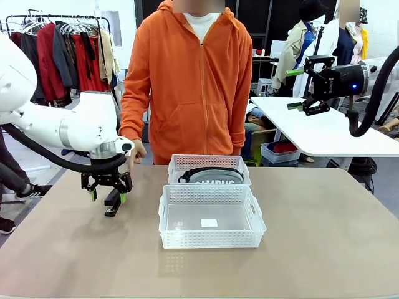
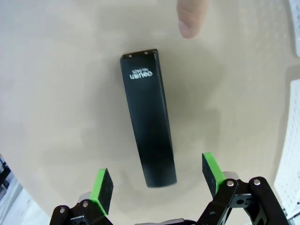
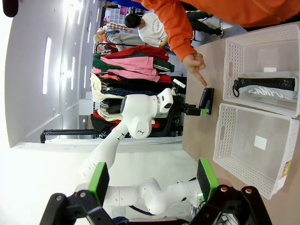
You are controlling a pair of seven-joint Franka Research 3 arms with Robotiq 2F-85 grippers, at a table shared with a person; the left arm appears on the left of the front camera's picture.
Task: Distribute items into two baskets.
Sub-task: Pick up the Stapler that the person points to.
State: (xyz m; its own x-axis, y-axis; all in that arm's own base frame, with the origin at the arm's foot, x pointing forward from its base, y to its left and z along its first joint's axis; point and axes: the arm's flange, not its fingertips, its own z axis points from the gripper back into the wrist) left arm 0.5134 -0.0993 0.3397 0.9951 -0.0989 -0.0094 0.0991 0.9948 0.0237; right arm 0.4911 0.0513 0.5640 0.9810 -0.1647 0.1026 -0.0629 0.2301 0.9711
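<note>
Small black stapler [image 2: 149, 119] is laid flat on the tan table [image 1: 324, 237], w/ left gripper [image 2: 157, 178] spread wide over its end, prob. lined up for a grab. Grey fabric CAMPUS pouch [image 1: 215, 176] is sat in the far white lattice basket [image 1: 177, 163]. Right gripper [image 1: 294, 89] is parked high, opened wide.

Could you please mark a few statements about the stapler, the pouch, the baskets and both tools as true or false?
1. The stapler lies on the table, outside both baskets. True.
2. The left tool is shut on the stapler. False: the left tool hovers open over it.
3. The pouch lies on the bare table. False: the pouch lies in the far basket.
4. The right tool is raised, open and empty. True.
5. The near basket holds neither item. True.
</note>
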